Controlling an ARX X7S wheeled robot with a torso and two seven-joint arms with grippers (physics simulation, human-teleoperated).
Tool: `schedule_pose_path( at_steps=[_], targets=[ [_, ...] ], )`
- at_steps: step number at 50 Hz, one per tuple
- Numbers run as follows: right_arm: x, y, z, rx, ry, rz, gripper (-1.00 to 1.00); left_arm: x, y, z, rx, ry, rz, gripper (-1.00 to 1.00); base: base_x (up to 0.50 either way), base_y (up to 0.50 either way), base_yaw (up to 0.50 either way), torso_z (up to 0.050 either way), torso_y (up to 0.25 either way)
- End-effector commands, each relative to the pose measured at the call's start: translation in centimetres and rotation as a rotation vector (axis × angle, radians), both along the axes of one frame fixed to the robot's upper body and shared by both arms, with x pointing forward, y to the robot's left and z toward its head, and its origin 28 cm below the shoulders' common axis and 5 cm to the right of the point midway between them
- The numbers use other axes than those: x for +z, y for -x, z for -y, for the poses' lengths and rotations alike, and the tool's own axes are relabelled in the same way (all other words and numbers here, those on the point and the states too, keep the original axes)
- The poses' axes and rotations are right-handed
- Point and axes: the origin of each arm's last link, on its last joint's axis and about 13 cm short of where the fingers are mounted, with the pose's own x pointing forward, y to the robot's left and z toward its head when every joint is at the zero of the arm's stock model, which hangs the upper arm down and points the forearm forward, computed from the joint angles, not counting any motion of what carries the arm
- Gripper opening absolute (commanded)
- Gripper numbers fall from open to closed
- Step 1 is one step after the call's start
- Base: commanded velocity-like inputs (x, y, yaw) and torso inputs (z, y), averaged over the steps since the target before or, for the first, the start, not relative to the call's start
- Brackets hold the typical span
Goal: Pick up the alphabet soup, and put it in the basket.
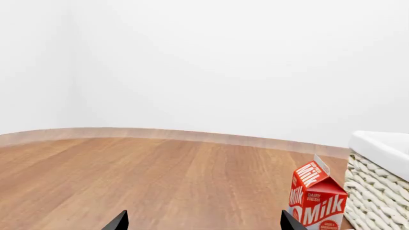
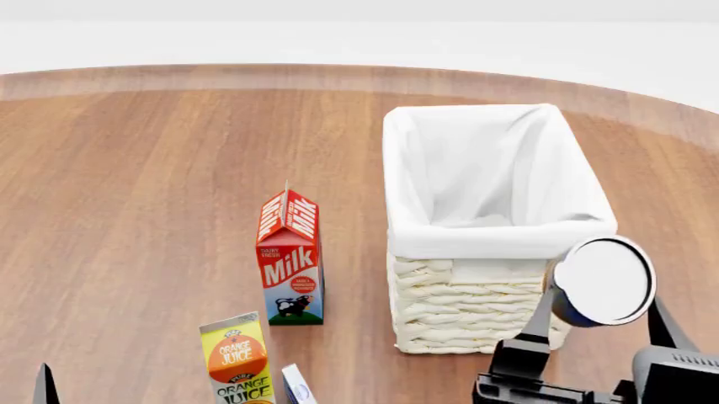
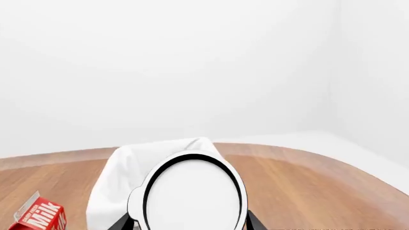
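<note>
We find a round wooden table (image 2: pixel 146 185) with a paler rim, set against plain white walls. The right gripper (image 2: pixel 601 324) is clamped on the soup (image 2: pixel 601 282), held aloft just beside the basket's (image 2: pixel 450 303) near right corner. The left gripper (image 1: pixel 201 221) stands apart, empty. Milk (image 2: pixel 290 261) and juice (image 2: pixel 236 358) cartons stand near the table's near edge.

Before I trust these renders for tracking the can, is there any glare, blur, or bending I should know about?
Head view: sharp, soft flat light, faint shadows; the alphabet soup lid is blank white, and the table edge curves. Right wrist view: the lid fills the foreground and hides the label. Left wrist view: crisp milk carton print, no blur.
</note>
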Motion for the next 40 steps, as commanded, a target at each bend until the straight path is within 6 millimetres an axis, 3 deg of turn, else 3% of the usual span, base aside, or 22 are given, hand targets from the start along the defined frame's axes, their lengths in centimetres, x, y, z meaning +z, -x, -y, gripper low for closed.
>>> schedule_pose_path(
  at_steps=[1,5,19,23,30,40],
  targets=[
    [1.7,-1.5,0.7,0.038,0.020,0.015,-1.00,0.2,-0.3,-0.2,0.003,-0.006,0.016,1.00,0.00,0.00,0.00,0.000,0.000],
    [4.4,-1.9,0.6,0.140,0.007,0.070,-1.00,0.3,-0.7,-0.3,0.002,-0.003,0.015,1.00,0.00,0.00,0.00,0.000,0.000],
    [11.4,-2.2,-0.7,0.155,0.034,0.143,-1.00,0.2,-1.1,-0.3,-0.005,0.021,0.016,1.00,0.00,0.00,0.00,0.000,0.001],
    [13.0,-4.3,-0.7,0.160,0.037,0.107,-1.00,0.2,-0.9,-0.1,-0.013,0.025,0.020,1.00,0.00,0.00,0.00,0.000,0.000],
    [14.8,-10.1,0.0,0.210,0.020,-0.016,-1.00,0.2,-1.0,0.2,-0.026,0.034,0.028,1.00,0.00,0.00,0.00,0.000,0.001],
    [14.9,-16.1,0.6,0.182,-0.017,-0.139,-1.00,0.1,-1.2,0.4,-0.033,0.045,0.030,1.00,0.00,0.00,0.00,0.000,0.000]
  ],
)
